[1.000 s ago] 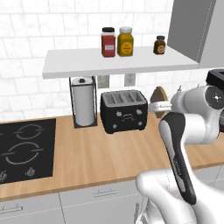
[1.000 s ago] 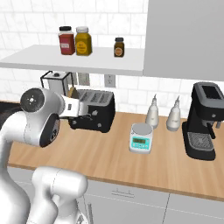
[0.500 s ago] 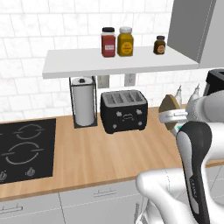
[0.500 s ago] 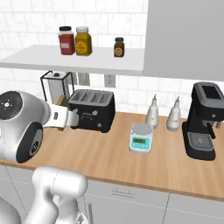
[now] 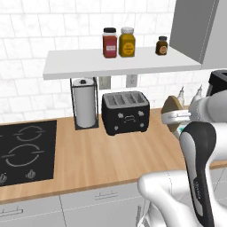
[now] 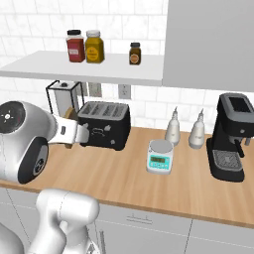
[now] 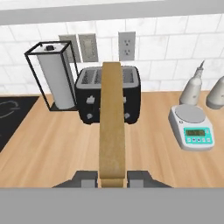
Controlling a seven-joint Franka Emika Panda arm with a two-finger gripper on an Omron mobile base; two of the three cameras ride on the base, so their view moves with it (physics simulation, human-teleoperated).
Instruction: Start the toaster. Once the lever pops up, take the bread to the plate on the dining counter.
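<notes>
The black four-slot toaster [image 5: 125,111] [image 6: 105,124] [image 7: 109,94] stands on the wooden wall counter against the tiles. My gripper [image 5: 171,119] [image 6: 81,134] [image 7: 112,177] is shut on the brown bread [image 5: 172,107] [image 6: 71,114] [image 7: 112,127], held in the air above the counter. It hangs in front of the toaster and a little to its right in the left base view. In the hand view the slice is edge-on between my fingertips [image 7: 87,177]. The plate and the dining counter are out of view.
A paper towel roll [image 5: 84,108] in a black frame stands left of the toaster, beyond it a cooktop [image 5: 22,153]. Right of the toaster are a small scale [image 6: 160,156], two pale bottles [image 6: 173,128] and a black coffee machine [image 6: 234,136]. A shelf [image 5: 119,62] with jars hangs above.
The arm has drawn back from the toaster and swung lower, carrying the bread rightward and down in the left base view. The toaster has not moved.
</notes>
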